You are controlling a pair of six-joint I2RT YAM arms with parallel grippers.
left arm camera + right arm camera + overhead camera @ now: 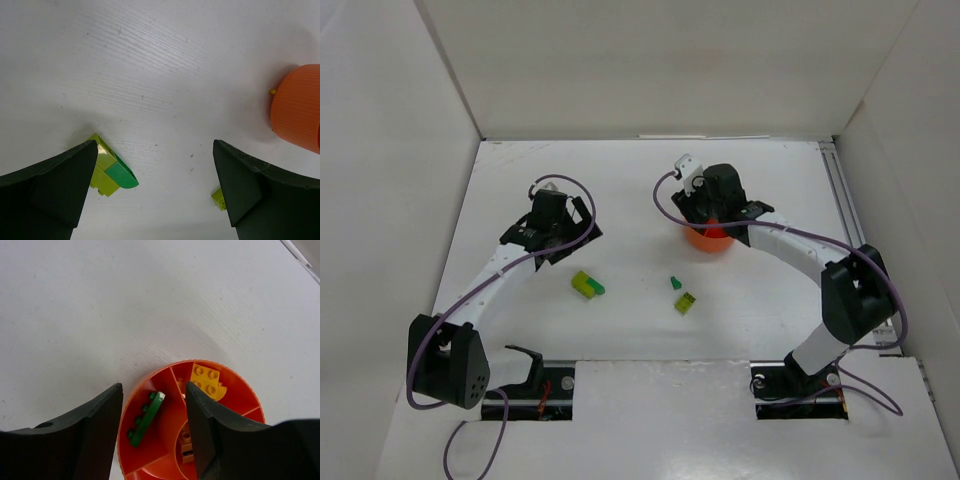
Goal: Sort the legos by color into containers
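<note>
The orange dish point(706, 240) sits at mid-table; it also shows in the right wrist view point(225, 367) and at the left wrist view's right edge point(300, 110). My right gripper point(712, 205) point(153, 390) hangs open and empty over it. Between its fingers a long green brick point(146, 419) lies in one compartment. A yellow brick point(206, 380) lies in the neighbouring compartment, and a brownish brick point(186, 447) lies in the central cup. My left gripper point(555, 230) point(155, 200) is open and empty above the table. A lime-and-green brick cluster point(587, 285) point(112, 172) lies by its left finger.
A small green brick point(675, 283) and a lime brick point(686, 303) point(219, 198) lie loose between the arms. White walls enclose the table on three sides. A rail point(840, 190) runs along the right edge.
</note>
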